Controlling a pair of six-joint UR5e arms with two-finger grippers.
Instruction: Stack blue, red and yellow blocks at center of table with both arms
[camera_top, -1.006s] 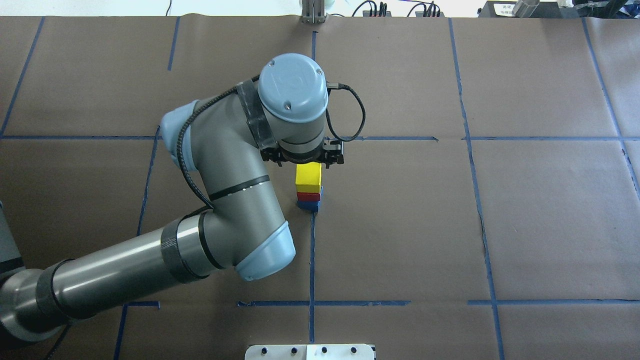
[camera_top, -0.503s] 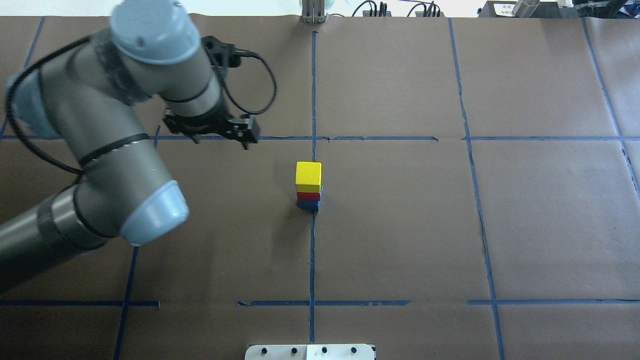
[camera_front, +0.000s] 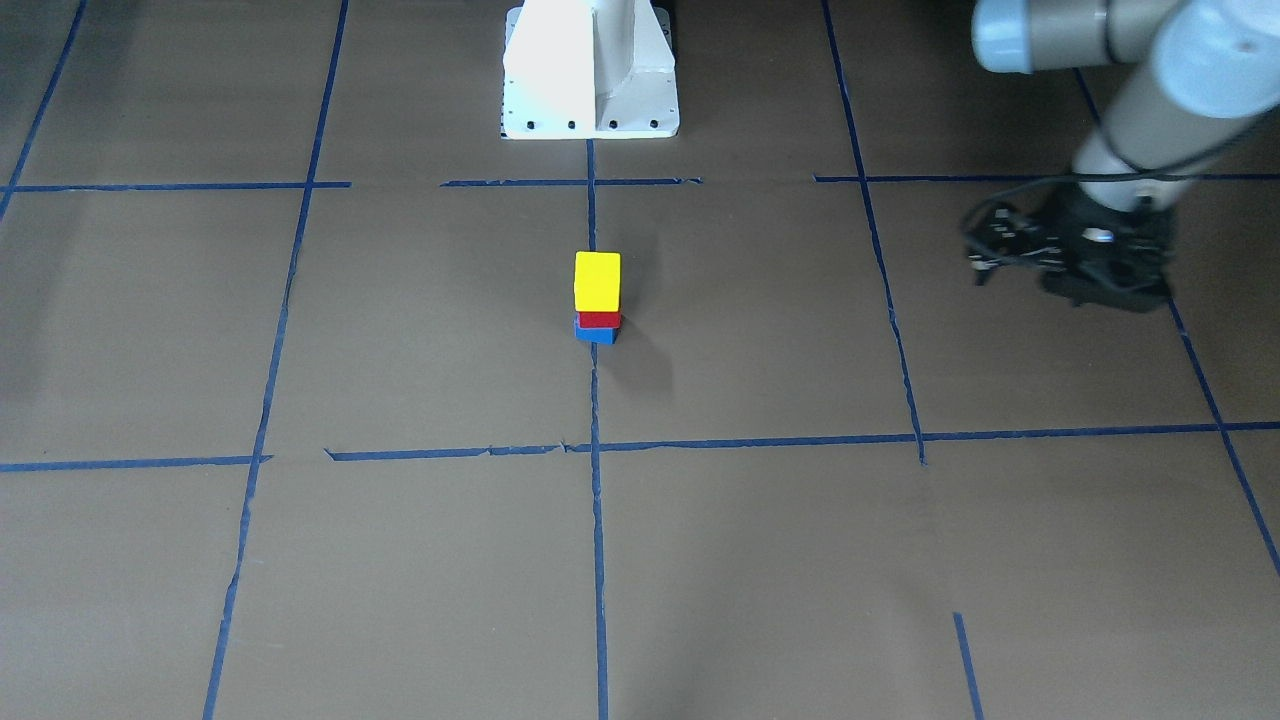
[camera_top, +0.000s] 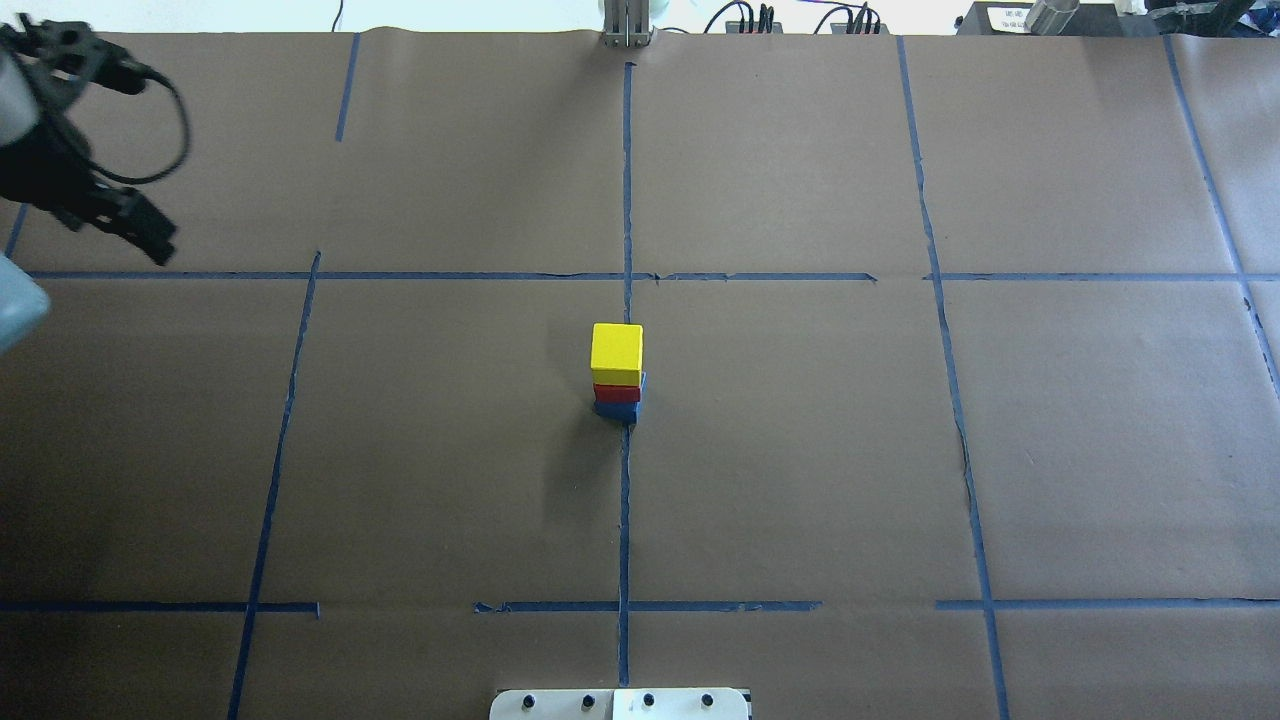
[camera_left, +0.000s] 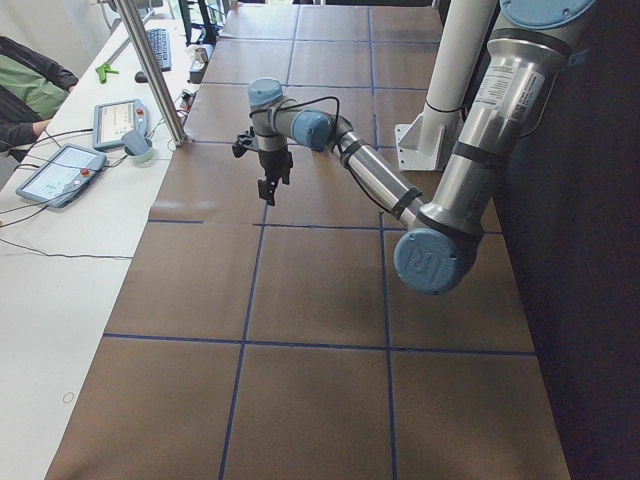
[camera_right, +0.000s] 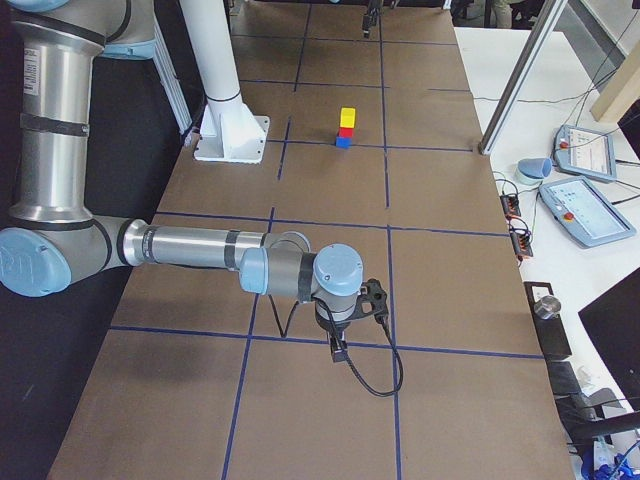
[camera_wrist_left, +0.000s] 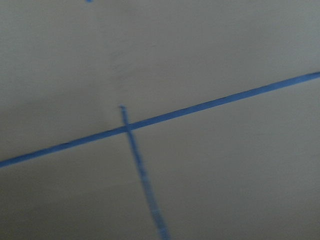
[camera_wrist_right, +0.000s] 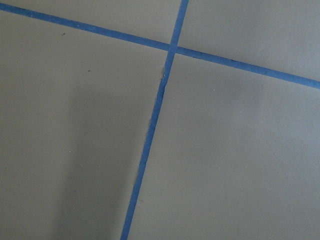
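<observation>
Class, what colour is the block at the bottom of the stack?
The bottom block is blue, clearest in the exterior front-facing view.

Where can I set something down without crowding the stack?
The squares flanking the stack on both sides are bare paper, as are those toward the base plate. Crowding only at the table ends: left arm over one, right arm over the other.

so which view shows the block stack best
The overhead exterior view: the block stack stands unobstructed, largest, with yellow, red and blue all visible. The front-facing view shows it nearly as well. Exterior right shows it small. Exterior left and both wrist views do not show it.
</observation>
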